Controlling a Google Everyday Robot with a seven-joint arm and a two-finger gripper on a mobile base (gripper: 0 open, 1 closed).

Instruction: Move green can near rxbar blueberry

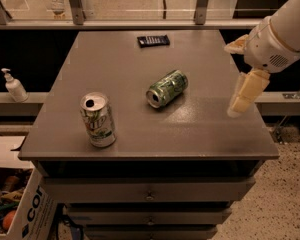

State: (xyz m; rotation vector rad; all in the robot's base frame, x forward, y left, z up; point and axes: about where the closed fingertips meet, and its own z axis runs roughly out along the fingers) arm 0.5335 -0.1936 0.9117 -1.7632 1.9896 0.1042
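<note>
The green can lies on its side near the middle of the grey table, open end toward the front left. The rxbar blueberry, a small dark flat bar, lies at the table's far edge, well behind the can. My gripper hangs over the table's right edge, to the right of the green can and well apart from it. Its cream fingers stand apart and hold nothing.
A white-and-silver can with green lettering stands upright at the front left. A soap dispenser stands on a ledge to the left. A cardboard box sits on the floor at lower left. Drawers are under the tabletop.
</note>
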